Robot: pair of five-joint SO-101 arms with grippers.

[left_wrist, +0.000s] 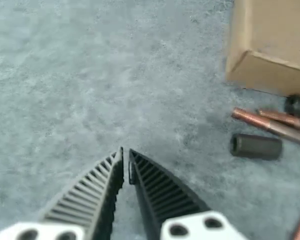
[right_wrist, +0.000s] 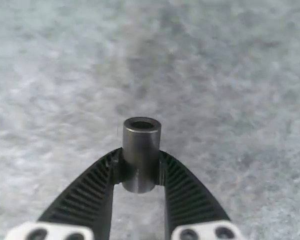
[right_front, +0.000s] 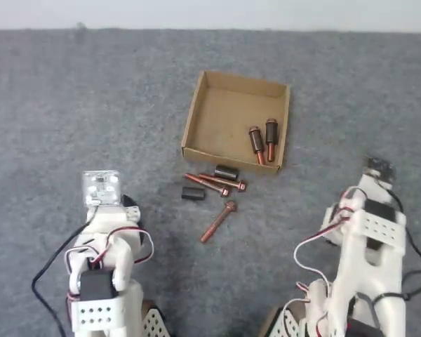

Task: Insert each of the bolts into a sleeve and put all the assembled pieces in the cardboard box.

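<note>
The cardboard box (right_front: 196, 112) stands at the table's middle back, with two assembled pieces (right_front: 262, 142) lying inside near its right wall. In front of it lie three loose copper bolts (right_front: 217, 220) and two dark sleeves (right_front: 193, 194). My left gripper (left_wrist: 126, 154) is shut and holds nothing, hovering over the carpet left of a sleeve (left_wrist: 256, 146), two bolts (left_wrist: 270, 125) and the box corner (left_wrist: 270, 45). My right gripper (right_wrist: 141, 167) is shut on a dark sleeve (right_wrist: 141, 145) held upright with its bore facing out, over bare carpet.
The left arm (right_front: 105, 239) stands at the front left and the right arm (right_front: 368, 225) at the front right. Grey carpet (right_front: 70, 105) covers the table. A pale wall edge runs along the back.
</note>
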